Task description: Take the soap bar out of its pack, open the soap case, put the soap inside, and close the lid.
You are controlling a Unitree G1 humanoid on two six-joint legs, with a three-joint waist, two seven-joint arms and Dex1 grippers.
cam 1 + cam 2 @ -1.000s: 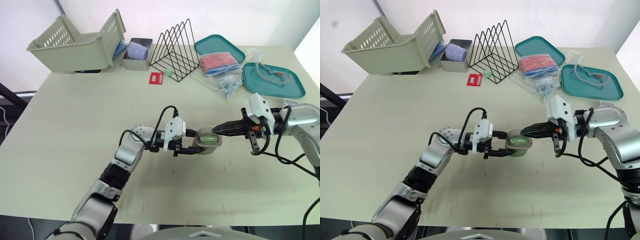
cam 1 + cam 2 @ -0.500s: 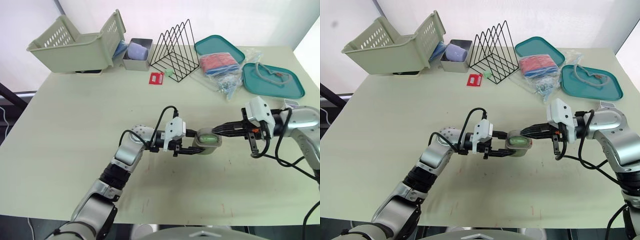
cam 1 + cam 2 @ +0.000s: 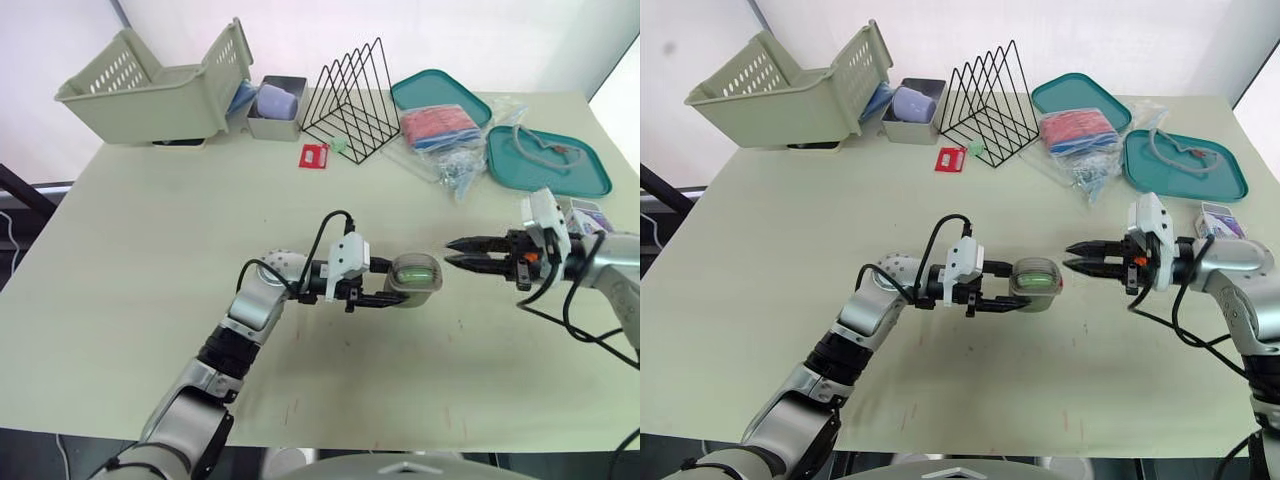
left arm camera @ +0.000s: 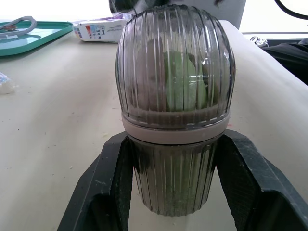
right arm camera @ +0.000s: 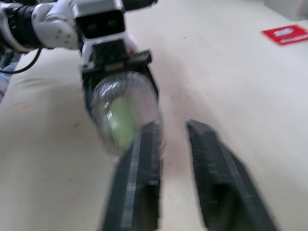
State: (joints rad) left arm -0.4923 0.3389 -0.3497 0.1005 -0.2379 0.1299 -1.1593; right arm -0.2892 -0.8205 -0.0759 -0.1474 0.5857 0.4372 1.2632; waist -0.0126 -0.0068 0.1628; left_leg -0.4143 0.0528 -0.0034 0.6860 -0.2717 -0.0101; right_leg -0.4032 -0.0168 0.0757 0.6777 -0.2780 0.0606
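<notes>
At the centre of the frame the left gripper [image 3: 392, 284] has its jaws clamped on the lower half of the soap case [image 3: 414, 279], one finger on each side. The case sits low over the surface [image 3: 150, 250]; I cannot tell whether it touches. The ribbed clear lid [image 4: 173, 57] is down on the pale rim band, and the green soap [image 4: 180, 79] shows through it. Just to the right, clear of the case, the right gripper [image 3: 1070, 257] points at it with its jaws slightly parted and empty. A small printed box [image 3: 1220, 222] (most likely the emptied pack) lies at the right edge.

I judge this to be the closing step, at or near its end. What is left, I think, is to confirm the lid is seated all round, with a light press if not, then set the case down level and release it without tipping it.
</notes>
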